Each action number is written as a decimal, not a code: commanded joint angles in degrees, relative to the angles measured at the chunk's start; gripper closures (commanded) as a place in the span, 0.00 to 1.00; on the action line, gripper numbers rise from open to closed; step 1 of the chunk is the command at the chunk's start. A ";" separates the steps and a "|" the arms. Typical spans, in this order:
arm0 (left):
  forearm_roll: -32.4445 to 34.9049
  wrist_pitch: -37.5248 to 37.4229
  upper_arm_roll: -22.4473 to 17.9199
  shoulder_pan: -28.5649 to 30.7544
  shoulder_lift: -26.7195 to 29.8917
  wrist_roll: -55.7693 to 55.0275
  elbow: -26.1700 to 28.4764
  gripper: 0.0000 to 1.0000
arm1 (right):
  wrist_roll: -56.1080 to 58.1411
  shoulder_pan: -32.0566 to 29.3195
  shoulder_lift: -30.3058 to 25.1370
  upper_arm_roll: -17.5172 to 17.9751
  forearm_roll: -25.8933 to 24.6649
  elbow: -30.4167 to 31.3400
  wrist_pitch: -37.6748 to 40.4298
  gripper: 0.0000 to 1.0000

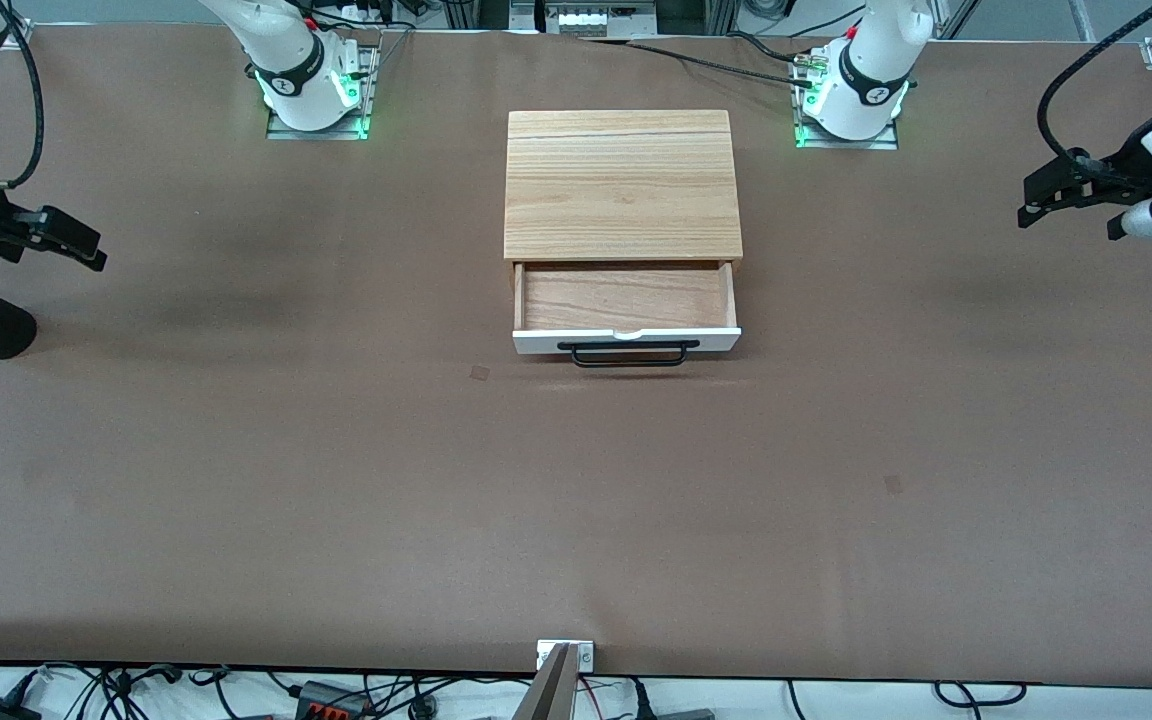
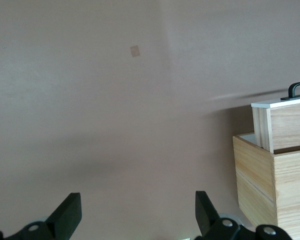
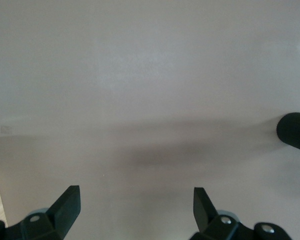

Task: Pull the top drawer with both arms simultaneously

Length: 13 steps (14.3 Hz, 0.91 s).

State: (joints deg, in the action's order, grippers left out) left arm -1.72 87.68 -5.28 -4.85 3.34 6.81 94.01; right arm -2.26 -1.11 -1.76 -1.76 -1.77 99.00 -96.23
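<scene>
Top drawer (image 1: 626, 300): reddish wood inside, smooth white front, black handle (image 1: 626, 353). Cabinet (image 1: 622, 185): light grained wood. Counter (image 1: 336, 480): matt brown.

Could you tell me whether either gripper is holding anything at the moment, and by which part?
Nothing is held: the left gripper and right gripper hang open, away from the drawer.

Robotics lab, brown-covered table (image 1: 236, 480), bolted arm bases (image 1: 316, 90), loose cables (image 1: 116, 690), aluminium framing (image 1: 726, 12)

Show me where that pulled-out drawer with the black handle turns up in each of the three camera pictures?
Front view: the top drawer sits mid-table, pulled out of the cabinet toward the camera.
Left wrist view: seen side-on at the picture's edge, handle up.
Right wrist view: not in it.
Shared landmark: the brown table.
</scene>
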 commanded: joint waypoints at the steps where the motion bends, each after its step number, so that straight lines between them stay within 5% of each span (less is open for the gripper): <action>1: 0.93 -0.93 -3.24 -2.44 -0.18 -0.04 -0.58 0.00 | 0.68 0.14 -0.97 0.27 -0.96 -0.21 0.87 0.00; 13: 1.37 -1.89 -3.68 -2.36 -1.50 -0.75 -1.63 0.00 | 1.12 2.07 -0.70 0.27 -0.52 -0.92 -0.63 0.00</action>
State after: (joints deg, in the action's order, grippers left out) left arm -1.72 87.15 -8.10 -6.33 2.55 6.79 94.03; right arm -1.85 0.86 -2.20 -1.38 -1.73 98.25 -96.49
